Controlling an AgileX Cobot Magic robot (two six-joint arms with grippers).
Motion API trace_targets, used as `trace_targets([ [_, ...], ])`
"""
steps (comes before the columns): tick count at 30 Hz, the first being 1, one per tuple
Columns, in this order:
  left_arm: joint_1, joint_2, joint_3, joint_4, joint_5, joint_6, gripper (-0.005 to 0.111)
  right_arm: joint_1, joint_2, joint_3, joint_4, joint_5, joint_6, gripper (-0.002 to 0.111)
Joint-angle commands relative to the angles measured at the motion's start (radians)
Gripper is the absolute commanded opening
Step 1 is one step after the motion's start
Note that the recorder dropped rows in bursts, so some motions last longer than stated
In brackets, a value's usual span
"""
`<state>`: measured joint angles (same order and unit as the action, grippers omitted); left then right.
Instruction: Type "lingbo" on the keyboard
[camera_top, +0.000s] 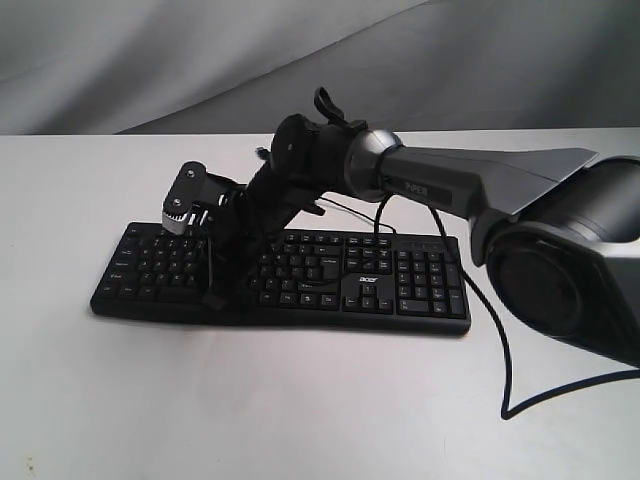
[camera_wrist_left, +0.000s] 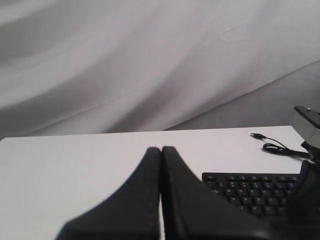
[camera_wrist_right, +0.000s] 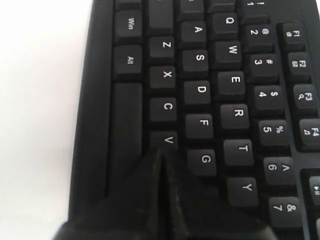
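The long black keyboard (camera_top: 400, 285) lies across the white table (camera_top: 300, 400), with its number pad at the right. My right gripper (camera_top: 215, 297) reaches over from the right and points down onto the letter keys left of the middle. In the right wrist view the keyboard (camera_wrist_right: 200, 90) fills most of the frame. There the right gripper (camera_wrist_right: 160, 152) is shut with nothing in it. Its tips sit at the edge of the V key (camera_wrist_right: 168, 140) and hide the key beside it. My left gripper (camera_wrist_left: 161, 149) is shut and empty above the bare table, off the keyboard's (camera_wrist_left: 250, 192) Esc end.
The thin black cable (camera_top: 505, 370) runs off the keyboard's back. Its USB plug (camera_wrist_left: 256, 135) lies loose on the table behind the keyboard. Grey cloth (camera_top: 150, 60) hangs behind the table.
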<state>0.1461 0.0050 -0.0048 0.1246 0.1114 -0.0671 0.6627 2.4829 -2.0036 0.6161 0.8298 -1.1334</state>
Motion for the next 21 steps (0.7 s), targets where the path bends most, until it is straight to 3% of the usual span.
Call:
trace_targets([
  [1,-0.007,-0.005,0.005,0.0,-0.007,-0.002,0.001,-0.004,-0.027,0.006,-0.037,0.006,0.005,0.0],
  [11,-0.007,-0.005,0.005,0.0,-0.007,-0.002,0.001,-0.077,-0.072,0.012,-0.044,0.033,0.027,0.0],
  [21,-0.007,-0.005,0.005,0.0,-0.007,-0.002,0.001,-0.107,-0.152,0.192,0.016,-0.109,-0.036,0.0],
])
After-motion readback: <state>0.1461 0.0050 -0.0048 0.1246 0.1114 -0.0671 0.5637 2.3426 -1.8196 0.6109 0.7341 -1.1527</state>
